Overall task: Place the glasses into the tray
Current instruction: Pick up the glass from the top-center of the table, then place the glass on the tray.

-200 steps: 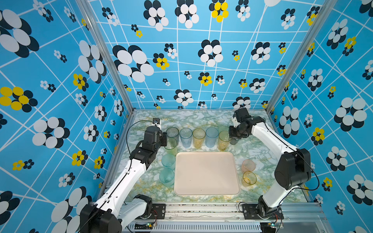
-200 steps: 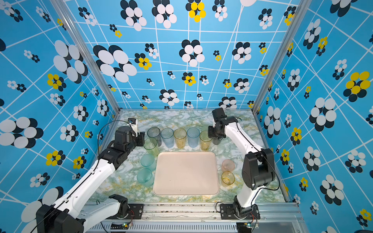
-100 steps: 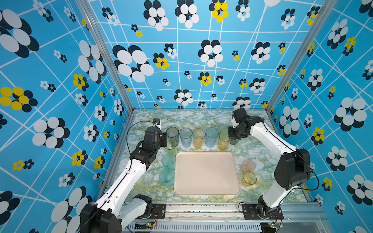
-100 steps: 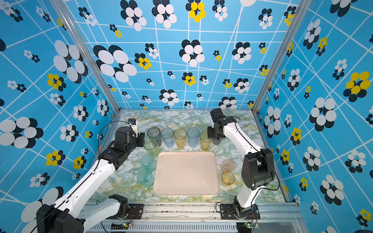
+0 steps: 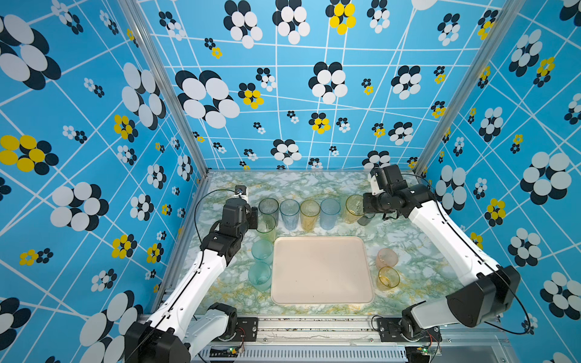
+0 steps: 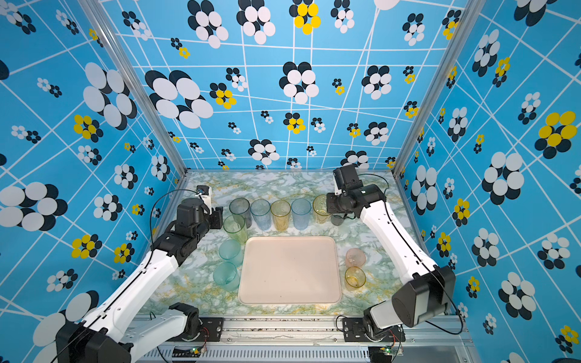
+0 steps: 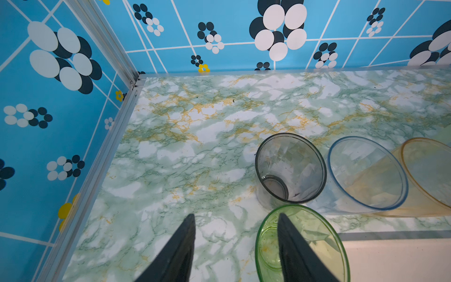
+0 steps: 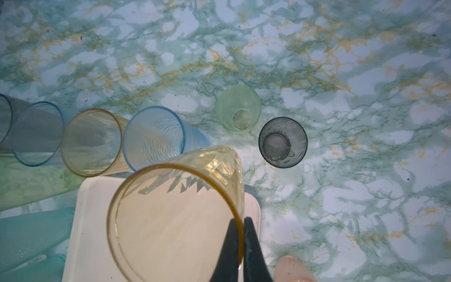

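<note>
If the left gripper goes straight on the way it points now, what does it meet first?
Probably the yellow-green glass: one finger of the open left gripper lies over its mouth, the other over bare table. Depth is unclear.

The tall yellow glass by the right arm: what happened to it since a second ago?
The right gripper pinched shut on the rim of the tall amber glass, which looks slightly raised. The left gripper stayed open, one finger over the mouth of the green glass. The other glasses and the empty tray have not moved.
</note>
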### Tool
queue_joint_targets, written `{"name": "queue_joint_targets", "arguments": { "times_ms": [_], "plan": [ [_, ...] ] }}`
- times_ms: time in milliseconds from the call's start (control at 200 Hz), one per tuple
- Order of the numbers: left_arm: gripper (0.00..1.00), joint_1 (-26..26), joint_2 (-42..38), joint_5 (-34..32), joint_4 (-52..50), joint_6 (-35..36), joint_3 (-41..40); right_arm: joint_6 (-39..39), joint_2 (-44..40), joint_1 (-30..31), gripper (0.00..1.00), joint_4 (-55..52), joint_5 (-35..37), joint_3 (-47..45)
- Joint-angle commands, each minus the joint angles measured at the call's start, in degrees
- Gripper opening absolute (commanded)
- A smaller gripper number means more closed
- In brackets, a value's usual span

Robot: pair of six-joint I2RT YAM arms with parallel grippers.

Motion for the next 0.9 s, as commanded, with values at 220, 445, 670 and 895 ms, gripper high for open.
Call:
{"name": "queue_joint_targets", "arguments": {
  "times_ms": [220, 445, 670, 895],
  "plan": [
    [0.56, 1.49, -1.32, 0.99, 0.35, -0.28, -1.12, -2.84, 1.03, 14.62, 0.02, -7.12, -2.12, 9.95],
    [0.56, 2.44, -1.61, 1.79, -0.12, -1.75, -1.12, -4.93, 13.02, 23.79, 0.02, -5.68, -6.35, 17.13],
    [0.57, 4.05, -2.75, 2.92, -0.77, -2.66, -1.12, -7.63, 26.44, 28.33, 0.02, -9.36, -6.17, 28.87],
    [0.57, 5.23, -3.38, 3.88, -1.92, -2.70, -0.50, -8.94, 33.91, 29.51, 0.02, -12.72, -5.74, 35.98]
  ]
}}
